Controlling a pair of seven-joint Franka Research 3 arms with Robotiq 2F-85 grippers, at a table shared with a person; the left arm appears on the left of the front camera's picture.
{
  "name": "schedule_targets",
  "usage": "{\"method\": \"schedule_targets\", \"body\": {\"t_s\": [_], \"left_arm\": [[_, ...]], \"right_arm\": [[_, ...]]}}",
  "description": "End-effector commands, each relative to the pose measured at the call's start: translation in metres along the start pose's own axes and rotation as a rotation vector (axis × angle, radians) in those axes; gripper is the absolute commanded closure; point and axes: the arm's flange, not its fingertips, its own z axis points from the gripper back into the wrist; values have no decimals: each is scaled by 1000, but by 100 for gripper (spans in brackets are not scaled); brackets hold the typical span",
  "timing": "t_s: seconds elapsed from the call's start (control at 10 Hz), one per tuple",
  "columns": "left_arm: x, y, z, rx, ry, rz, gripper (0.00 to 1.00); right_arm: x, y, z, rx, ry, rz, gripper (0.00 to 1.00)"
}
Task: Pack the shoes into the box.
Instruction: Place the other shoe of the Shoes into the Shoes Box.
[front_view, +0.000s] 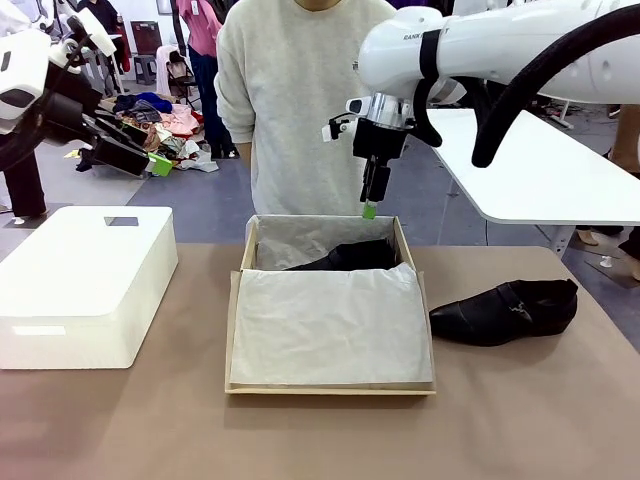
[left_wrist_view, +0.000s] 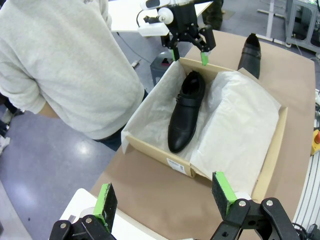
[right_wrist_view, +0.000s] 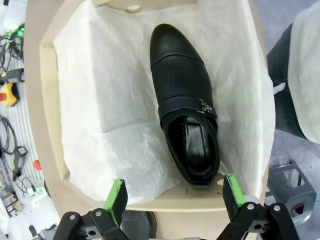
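Front view: right gripper (front_view: 370, 205) hovers above far end of box (front_view: 330, 385), fingers spread wide, empty. One shoe (left_wrist_view: 186, 111) lies inside on tissue paper (front_view: 330, 325); second shoe (front_view: 505, 311) on table (front_view: 520, 420) just right of box. Left gripper (left_wrist_view: 165, 197) raised, fingers wide, empty.

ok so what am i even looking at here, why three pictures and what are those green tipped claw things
They are two white robot arms at a brown table, each ending in a black two-finger claw with green pads. One picture looks across the table at a person in a pale sweater; the other two come from cameras on the arms' wrists. The right gripper hangs open above the far end of the shallow brown cardboard shoebox, which is lined with white tissue paper. One glossy black leather dress shoe lies inside; its partner waits on the table beside the box. The left gripper is open and raised. A white plastic bin stands at the left. Nothing is held.
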Motion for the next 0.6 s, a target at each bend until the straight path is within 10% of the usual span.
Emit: {"method": "schedule_targets", "body": {"t_s": [0.0,0.5], "left_arm": [[0,0,0,-6,-6,2,0],[0,0,0,-6,-6,2,0]], "right_arm": [[-20,20,23,-52,52,-5,0],[-72,48,70,-132,159,70,0]]}}
